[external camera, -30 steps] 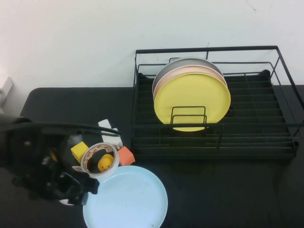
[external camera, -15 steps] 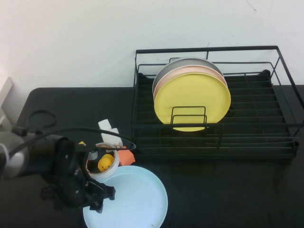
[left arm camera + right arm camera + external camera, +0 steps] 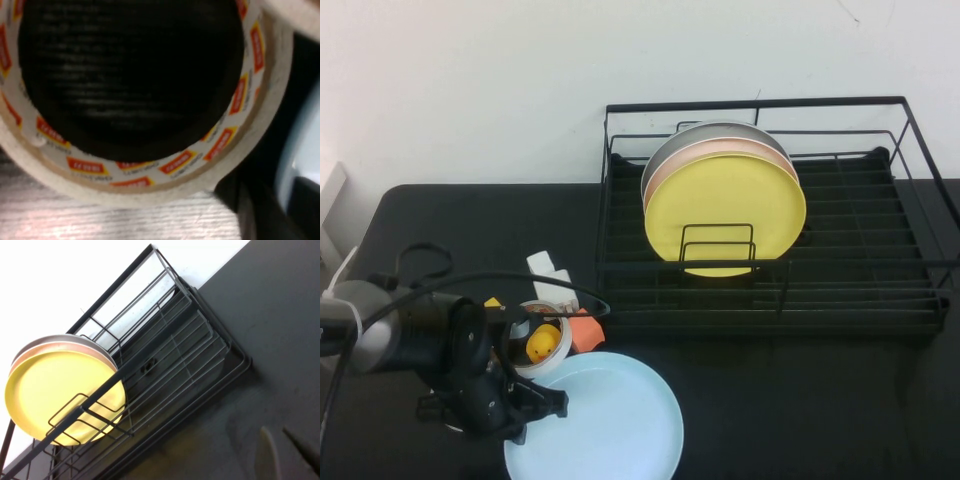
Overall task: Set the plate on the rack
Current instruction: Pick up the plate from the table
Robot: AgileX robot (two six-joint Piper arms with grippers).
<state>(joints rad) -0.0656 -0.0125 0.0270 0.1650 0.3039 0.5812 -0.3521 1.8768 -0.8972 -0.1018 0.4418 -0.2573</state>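
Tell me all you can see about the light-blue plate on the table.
The plate is round, pale light blue, smooth and plain, with a shallow rim. It lies flat on the black table, near the front edge, before the rack. The left tool is at its left rim; the right tool is out of view.

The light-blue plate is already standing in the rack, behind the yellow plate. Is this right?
No. The high view shows the plate lying flat on the table in front of the rack, with the left gripper at its edge. The right gripper is out of view.
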